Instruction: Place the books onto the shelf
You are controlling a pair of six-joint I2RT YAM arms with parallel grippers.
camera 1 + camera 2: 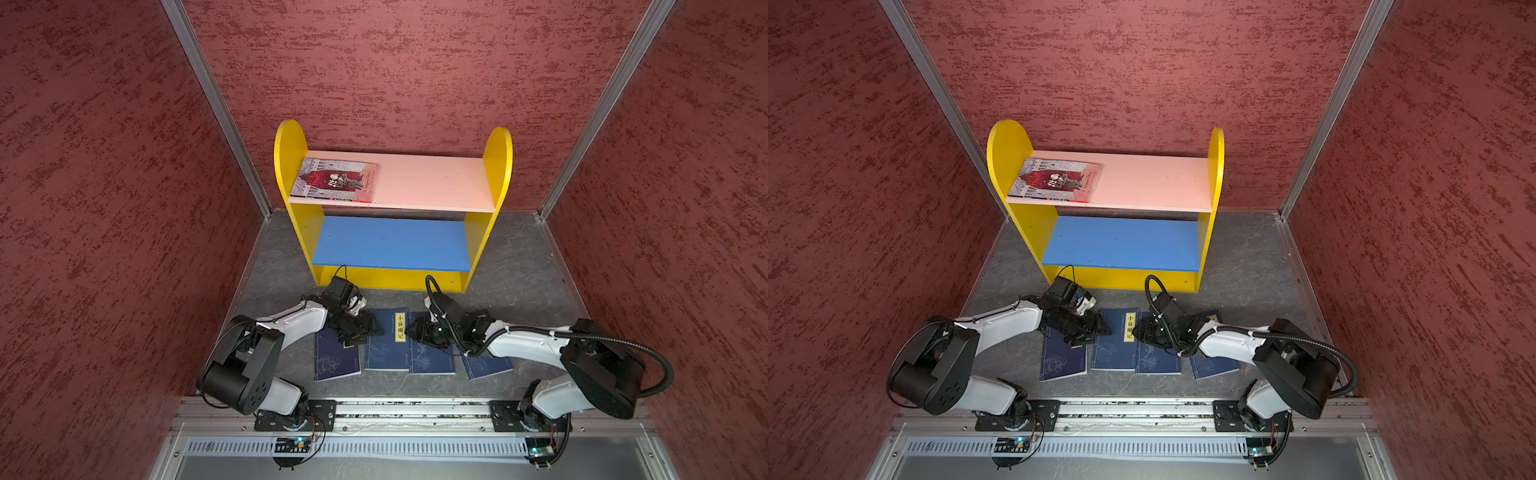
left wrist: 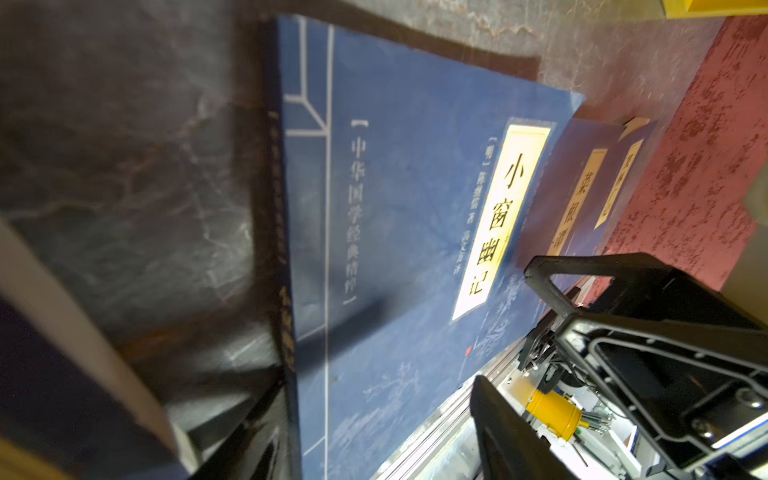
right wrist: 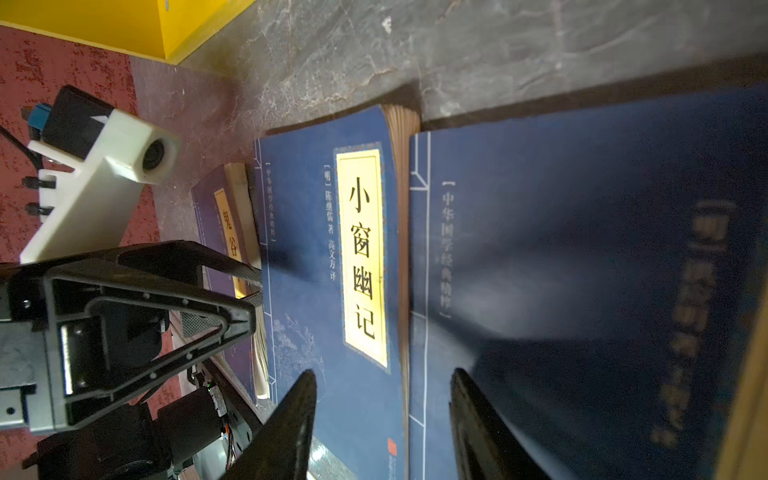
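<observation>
**Obs:** Which book, and where?

**Me:** The labelled navy book [image 1: 386,345]. It lies flat on the table [image 1: 511,266], between the leftmost navy book [image 1: 336,359] and the third navy book [image 1: 432,357]. Its long axis runs from my base toward the shelf [image 1: 291,166]. The spine is the left-hand long side.

**Obs:** So which arm is nearer?

**Me:** The left. My left gripper [image 3: 258,286] meets the spine square-on from the left, with its tips right at that edge. One finger is on the cover side and one on the table side. The jaws are part-way parted. They are still closing and do not bite yet.

**Obs:** And the right?

**Me:** My right gripper [image 3: 382,374] is spread and holds nothing. It hangs over the seam between the labelled book and the third one. That is the fore-edge side, butted against its neighbour, so I judge there is no way in from there.

**Obs:** Where does the book go?

**Me:** Straight ahead. The red-and-grey book [image 1: 334,179] lies flat at the left end of the pink upper board [image 1: 432,180]. The space to its right, or the blue lower board [image 1: 390,243], looks usable. I expect to lift by the spine and carry the book forward.
</observation>
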